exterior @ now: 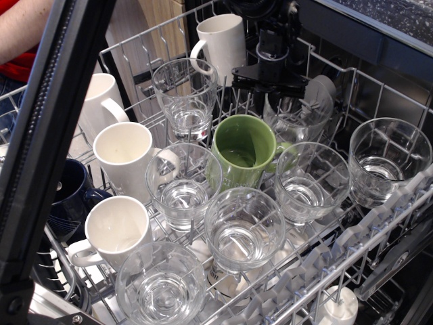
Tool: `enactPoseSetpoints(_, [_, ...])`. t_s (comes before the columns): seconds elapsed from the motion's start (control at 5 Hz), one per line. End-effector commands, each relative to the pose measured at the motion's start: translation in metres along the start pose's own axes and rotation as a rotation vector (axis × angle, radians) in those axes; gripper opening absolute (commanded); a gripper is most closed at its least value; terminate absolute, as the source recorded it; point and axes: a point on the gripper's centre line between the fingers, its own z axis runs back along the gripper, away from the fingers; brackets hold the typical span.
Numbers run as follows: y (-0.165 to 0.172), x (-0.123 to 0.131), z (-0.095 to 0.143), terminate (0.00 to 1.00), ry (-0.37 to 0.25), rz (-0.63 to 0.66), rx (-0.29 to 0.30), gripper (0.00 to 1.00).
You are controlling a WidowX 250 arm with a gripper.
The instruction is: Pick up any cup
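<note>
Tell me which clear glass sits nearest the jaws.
The cup at the rack's back right, directly under the gripper; every other glass stands farther from the jaws.

Single view, set high and close over the rack (379, 223), looking steeply down and across it toward the far wall. A dark bar (51, 135), out of focus and very near the lens, slants across the left side and blocks part of the frame. The arm (270, 40) enters at the top centre, opposite the camera.

Kitchen, loaded dishwasher rack (135, 47), mugs (125, 159)
</note>
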Motion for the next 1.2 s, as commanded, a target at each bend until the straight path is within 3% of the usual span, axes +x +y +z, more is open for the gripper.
enactPoseSetpoints(0.0, [-0.005,0.042,0.09,0.0,-0.146,0.023,-0.123,0.0])
enactPoseSetpoints(0.4, [0.0,0.053,0.132,0.0,-0.124,0.034,-0.204,0.0])
enactPoseSetpoints(0.6, [-0.002,0.056,0.156,0.0,-0.165,0.024,-0.177,0.0])
enactPoseSetpoints(1.0, [0.001,0.033,0.187,0.0,-0.198,-0.081,-0.128,0.0])
